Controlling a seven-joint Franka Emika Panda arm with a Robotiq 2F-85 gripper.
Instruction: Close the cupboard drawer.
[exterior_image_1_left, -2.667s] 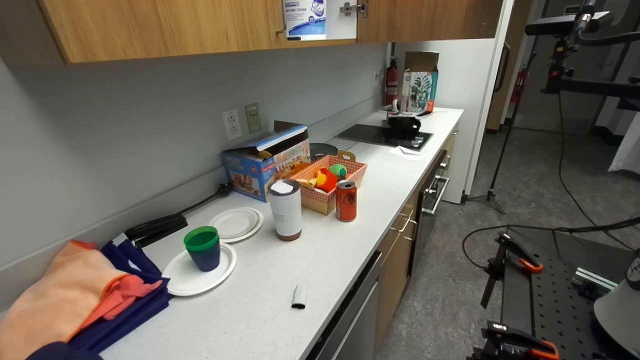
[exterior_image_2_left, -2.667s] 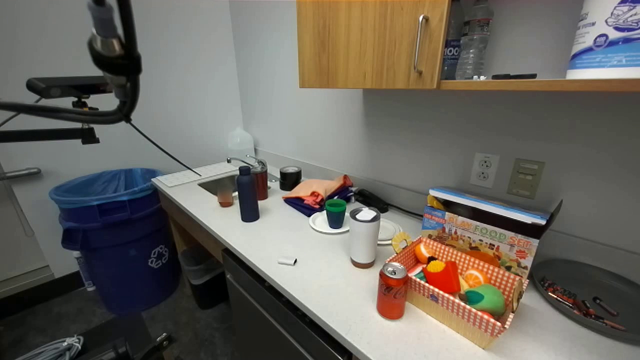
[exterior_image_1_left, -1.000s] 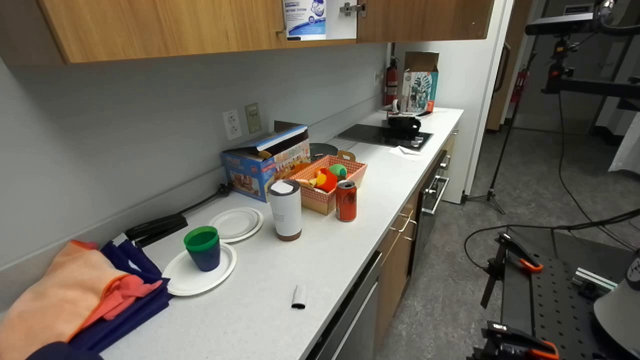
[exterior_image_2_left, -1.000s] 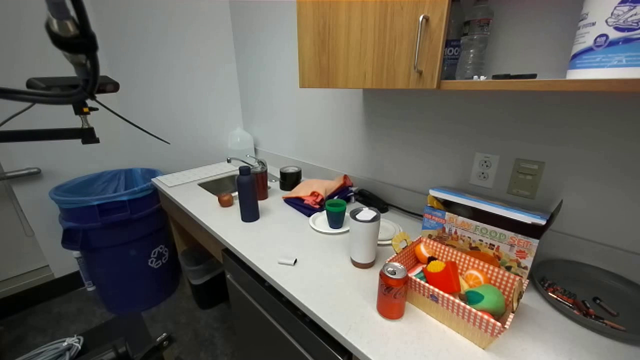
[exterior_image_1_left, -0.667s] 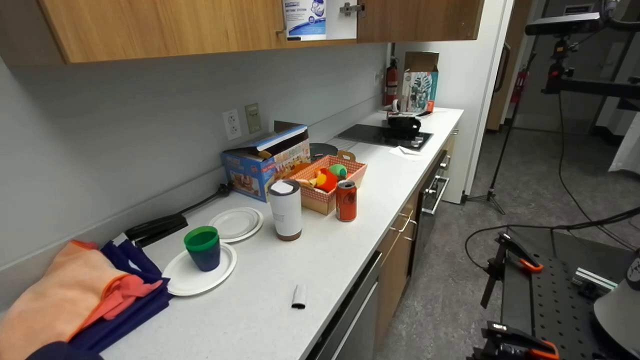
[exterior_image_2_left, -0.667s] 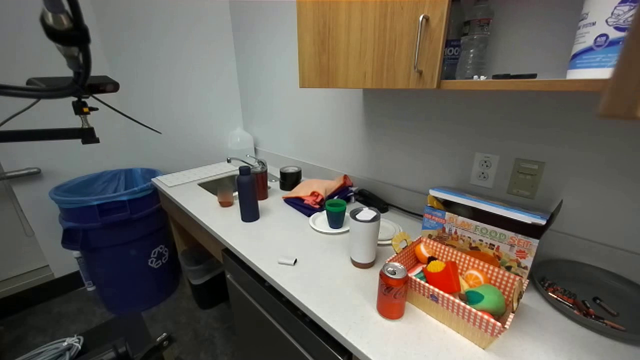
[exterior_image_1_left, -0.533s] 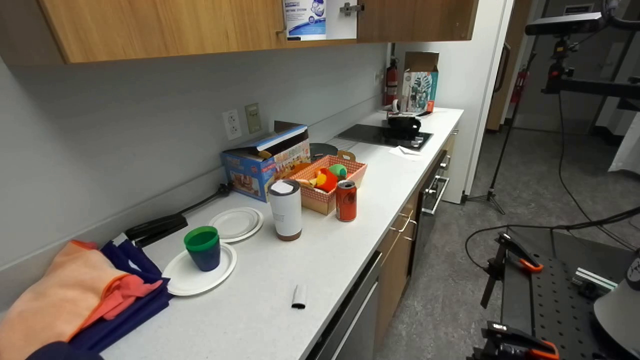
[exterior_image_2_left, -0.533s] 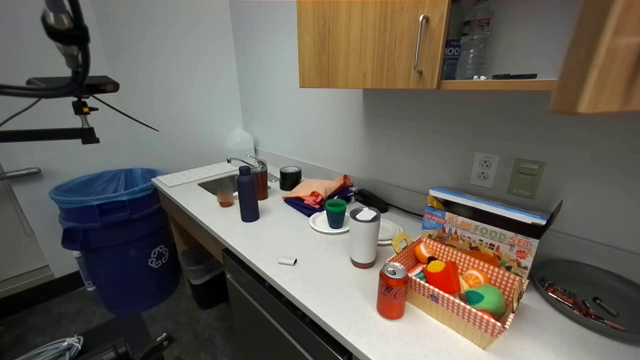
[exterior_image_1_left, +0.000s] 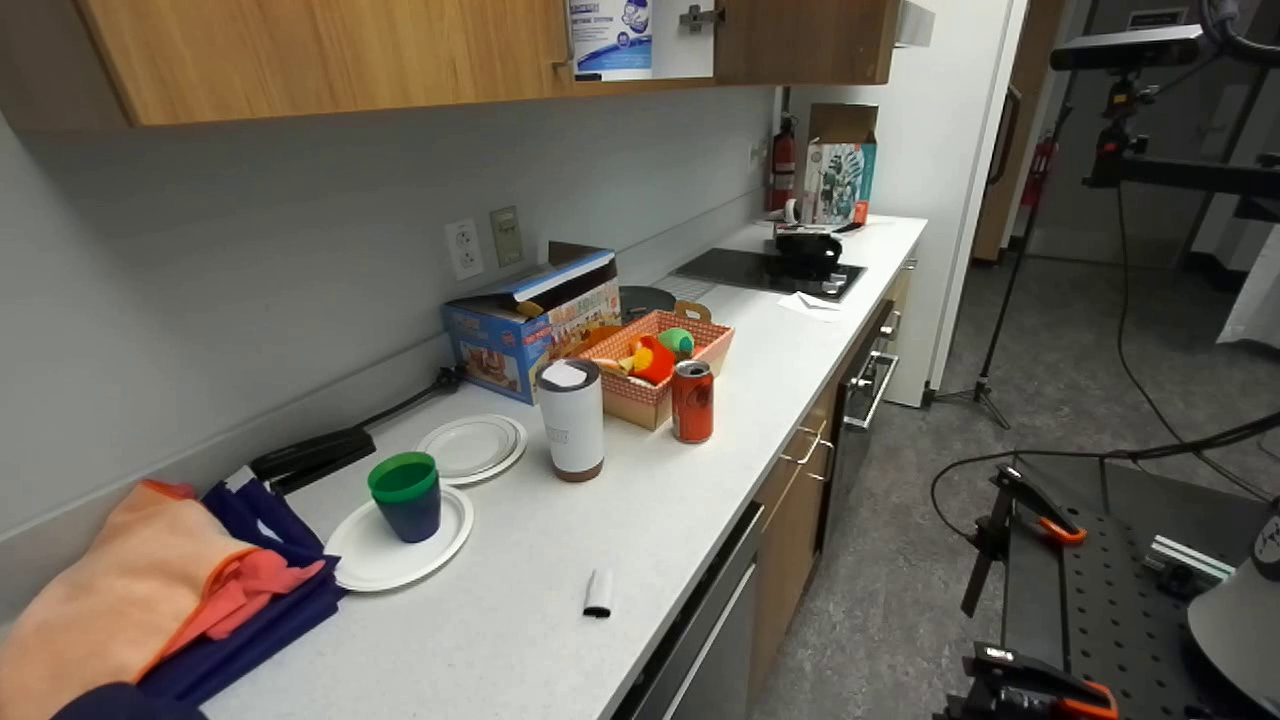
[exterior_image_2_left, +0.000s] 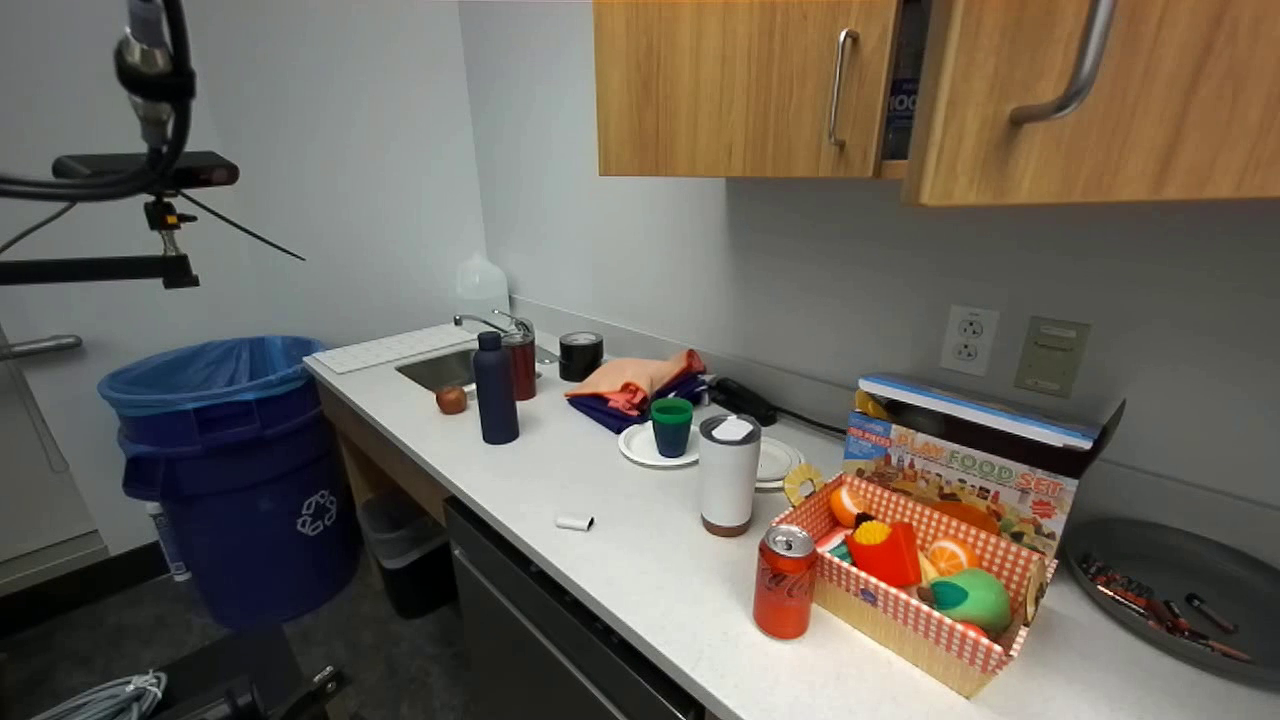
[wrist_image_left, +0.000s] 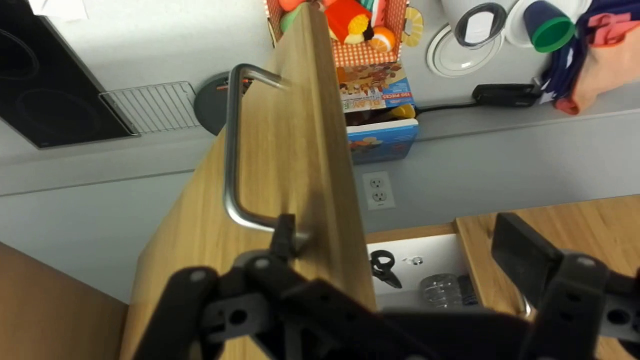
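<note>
The cupboard drawer is a light-brown wall-cabinet door (exterior_image_2_left: 1180, 120) with a slim metal handle (exterior_image_2_left: 1085, 60), standing partly open at upper right in an exterior view. It also shows in an exterior view at top centre (exterior_image_1_left: 800, 42). In the wrist view the door (wrist_image_left: 270, 135) runs from top to bottom, its handle (wrist_image_left: 232, 145) on its face. My gripper (wrist_image_left: 401, 239) is open, with the door's free edge between its fingers. The left finger overlaps the handle's lower end; I cannot tell whether it touches. The gripper is out of view in both exterior views.
A neighbouring cabinet door (exterior_image_2_left: 740, 90) is shut beside the gap. Black scissors (wrist_image_left: 384, 267) and a clear bottle (wrist_image_left: 441, 289) show inside the cabinet. Below, the counter (exterior_image_2_left: 640, 570) holds a food basket (exterior_image_2_left: 900, 625), a red can (exterior_image_2_left: 785, 590) and a white tumbler (exterior_image_2_left: 727, 475).
The door has swung toward the cabinet: its free edge moved left in both exterior views and now hides most of the shelf. The arm's cables at the upper edge shifted slightly.
</note>
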